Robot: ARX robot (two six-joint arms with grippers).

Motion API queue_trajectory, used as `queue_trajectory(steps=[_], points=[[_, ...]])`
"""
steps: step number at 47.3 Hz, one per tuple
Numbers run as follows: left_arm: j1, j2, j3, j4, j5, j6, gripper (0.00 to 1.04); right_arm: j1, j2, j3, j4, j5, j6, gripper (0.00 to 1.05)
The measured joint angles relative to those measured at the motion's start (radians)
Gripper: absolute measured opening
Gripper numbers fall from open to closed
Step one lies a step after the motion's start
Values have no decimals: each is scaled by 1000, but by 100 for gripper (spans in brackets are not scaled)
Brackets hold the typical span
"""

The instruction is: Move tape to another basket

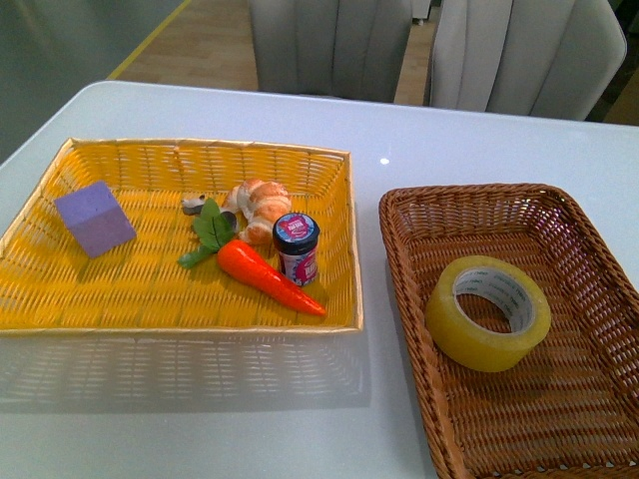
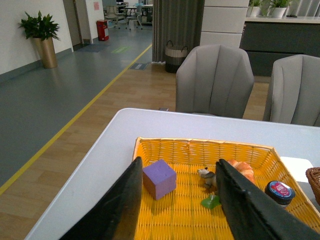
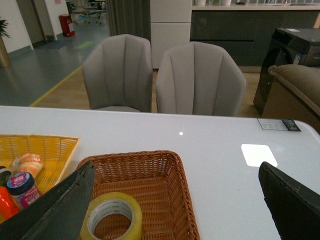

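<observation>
Front view, left to right: a yellow woven basket (image 1: 140, 289) occupies the left half of the white table (image 1: 479, 140). It holds a purple cube (image 1: 95, 218) toward its left side, then a toy carrot (image 1: 262, 271) with green leaves, a croissant (image 1: 260, 207) and a small jar (image 1: 297, 247) with a dark lid near its right wall. Just beside it, toward the table's right edge, sits the brown wicker basket (image 1: 399, 215), and the tape (image 1: 488, 312) lies flat inside it, core opening facing up, against the left side of the tray.

No arm appears in the front view. From the left wrist camera, the left gripper (image 2: 177, 200) hangs over the near-left part of the table with its fingers moderately apart and nothing between them; it faces the yellow basket. From the right wrist camera, the right gripper (image 3: 175, 210) stands spread wide and empty, with the tape just below and ahead of it, close to one finger.

The right arm is judged the nearer one. Because the roll's axis is vertical, a descent from above with the fingers straddling the outer wall, or one finger entering the core, would suit.
</observation>
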Motion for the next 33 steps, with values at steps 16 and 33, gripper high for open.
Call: queue_trajectory(steps=[16, 33], points=[[0, 0, 0, 0, 0, 2, 96, 0, 0, 0, 0, 0, 0, 96], [0, 0, 0, 0, 0, 2, 96, 0, 0, 0, 0, 0, 0, 96]])
